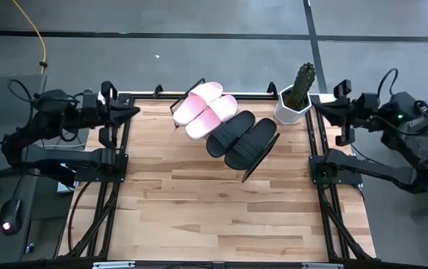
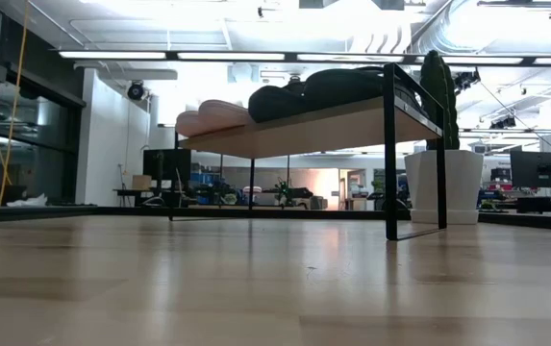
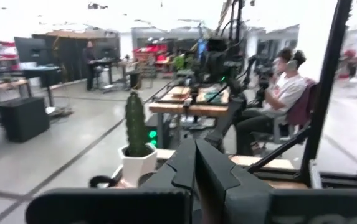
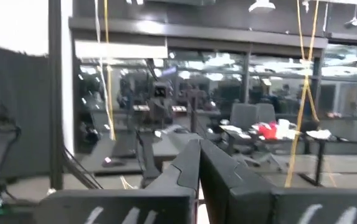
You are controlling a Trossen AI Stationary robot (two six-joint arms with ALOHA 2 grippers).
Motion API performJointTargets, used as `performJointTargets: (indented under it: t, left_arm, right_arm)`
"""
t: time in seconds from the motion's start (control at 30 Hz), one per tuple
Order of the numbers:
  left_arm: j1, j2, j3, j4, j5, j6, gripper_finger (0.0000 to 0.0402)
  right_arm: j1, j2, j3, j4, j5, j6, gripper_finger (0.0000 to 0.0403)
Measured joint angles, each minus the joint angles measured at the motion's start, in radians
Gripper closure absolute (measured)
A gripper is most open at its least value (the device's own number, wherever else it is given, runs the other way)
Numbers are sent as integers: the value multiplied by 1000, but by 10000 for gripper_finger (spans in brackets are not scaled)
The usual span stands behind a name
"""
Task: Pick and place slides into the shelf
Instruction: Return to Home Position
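**Slides [image 1: 221, 123] lined up on the shelf [image 1: 262, 159], both arms folded at the table's sides**

Four slides are seen lying side by side on the shelf, which is set at an angle on the far half of the wooden table [image 1: 221, 213]. The pink pair [image 1: 206, 110] is placed at the end nearer the left arm, and the black pair [image 1: 241, 140] at the end nearer the right arm. Each slide is touching its neighbour, and hardly any of the light board is left uncovered from above. In the low view the board [image 2: 323, 130] is shown raised on thin black legs and tilted, with the pink slides [image 2: 212, 115] at its lower end and the black slides [image 2: 333, 86] at its higher end.

A white pot [image 1: 292, 112] with a cactus [image 1: 303, 78] is stood just beside the black-pair end of the shelf, apart from it.

The left gripper [image 1: 134, 112] is held at the table's left edge, well apart from the shelf, and its fingers are pressed together with nothing between them, as the left wrist view [image 3: 195, 146] shows. The right gripper [image 1: 315, 105] is held at the right edge, near the pot, and its fingers are likewise closed on nothing [image 4: 199, 146].

Beyond the table, a seated person [image 3: 284, 90] is seen in the left wrist view.
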Motion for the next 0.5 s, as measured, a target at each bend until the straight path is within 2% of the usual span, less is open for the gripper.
performJointTargets:
  t: [0.17,0.33,0.5]
  left_arm:
    - [0,-31,-121,137,50,-52,401]
    - [0,-35,-167,139,91,-66,401]
    - [-1,-35,-202,142,144,-78,401]
  right_arm:
    - [0,-58,-136,142,-18,68,403]
    - [0,-87,-247,265,-79,147,403]
    - [11,-113,-325,317,-129,163,403]
